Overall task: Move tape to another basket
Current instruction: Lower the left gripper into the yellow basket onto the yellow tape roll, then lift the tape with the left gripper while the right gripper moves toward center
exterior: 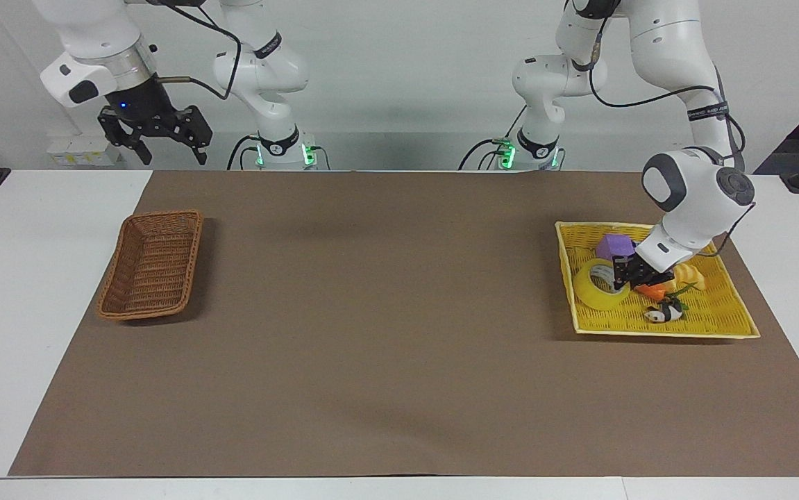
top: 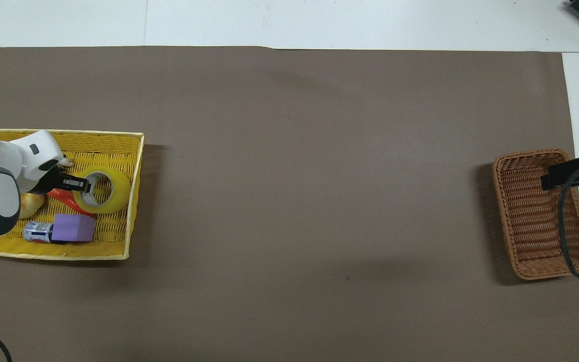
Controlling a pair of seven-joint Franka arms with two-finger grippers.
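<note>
The left gripper [exterior: 623, 276] covers the side of the tape [exterior: 597, 293] that it closes on, so the pinched stretch of the ring's wall is out of sight. The arm's white wrist hides part of the yellow basket [top: 135, 201] in the overhead view, where the picture's edge cuts off the basket's end. A small can [top: 37, 232] lies half under the purple block [top: 73, 227]; its label is too small to read. Only a dark edge of the right gripper [top: 566, 172] shows overhead, covering part of the brown basket [top: 530, 221].
</note>
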